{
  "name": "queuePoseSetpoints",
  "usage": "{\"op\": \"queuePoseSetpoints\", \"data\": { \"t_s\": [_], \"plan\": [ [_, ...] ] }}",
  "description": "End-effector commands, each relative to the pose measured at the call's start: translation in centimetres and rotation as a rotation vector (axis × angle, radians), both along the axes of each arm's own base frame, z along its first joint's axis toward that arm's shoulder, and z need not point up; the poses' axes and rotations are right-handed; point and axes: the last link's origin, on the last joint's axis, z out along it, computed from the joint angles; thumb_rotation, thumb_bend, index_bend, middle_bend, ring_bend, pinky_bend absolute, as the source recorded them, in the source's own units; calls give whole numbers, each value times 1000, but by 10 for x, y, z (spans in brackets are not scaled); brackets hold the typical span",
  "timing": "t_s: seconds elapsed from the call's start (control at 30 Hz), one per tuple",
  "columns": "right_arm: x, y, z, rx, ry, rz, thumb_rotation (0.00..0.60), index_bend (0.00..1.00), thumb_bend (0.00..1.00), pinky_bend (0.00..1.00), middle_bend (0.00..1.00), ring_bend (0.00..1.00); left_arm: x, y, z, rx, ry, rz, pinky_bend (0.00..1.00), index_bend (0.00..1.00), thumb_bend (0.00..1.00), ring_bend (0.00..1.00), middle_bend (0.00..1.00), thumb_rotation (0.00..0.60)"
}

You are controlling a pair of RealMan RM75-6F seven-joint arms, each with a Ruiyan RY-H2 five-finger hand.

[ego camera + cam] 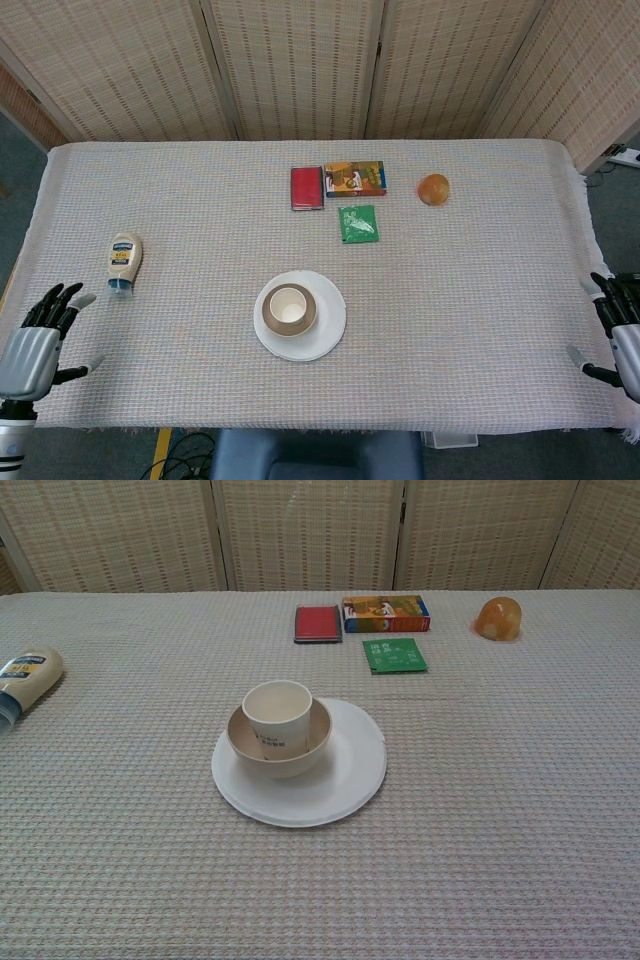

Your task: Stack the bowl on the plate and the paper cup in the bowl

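Observation:
A white plate [325,332] [345,770] lies near the table's front middle. On it sits a beige bowl [272,323] [240,742], and a white paper cup [288,306] [277,715] stands upright inside the bowl. My left hand [32,346] is at the table's front left corner, fingers spread, holding nothing. At the front right edge my right hand [622,335] is partly cut off by the frame, its fingers apart and empty. Neither hand shows in the chest view.
A mayonnaise bottle [124,261] [24,676] lies at the left. At the back middle lie a red wallet [307,187], a colourful box [355,178] and a green packet [358,223]. An orange round object [433,188] [498,618] sits back right.

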Motion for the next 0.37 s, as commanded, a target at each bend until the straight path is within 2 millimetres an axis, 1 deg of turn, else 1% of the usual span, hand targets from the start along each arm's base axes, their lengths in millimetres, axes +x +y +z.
{"op": "queuePoseSetpoints", "data": {
  "t_s": [0.03,0.2,0.3,0.37],
  "plan": [
    [2,-2,-7,10,7,-7,600,18,264,0,25,0,-11,-6,-7,-26,-22,52,193,112,152,0,80,600],
    [3,-7,-13,24,18,-15,600,18,264,0,25,0,-20,-12,-10,-54,-14,72,194,49,152,0,44,600],
    [3,-8,-16,38,24,-11,600,18,265,0,25,0,-17,-16,-5,-17,6,60,194,2,153,0,31,600],
    [3,-9,-17,41,23,-11,600,18,264,0,25,0,-15,-18,-4,2,24,57,193,0,153,0,31,600]
  ]
}}
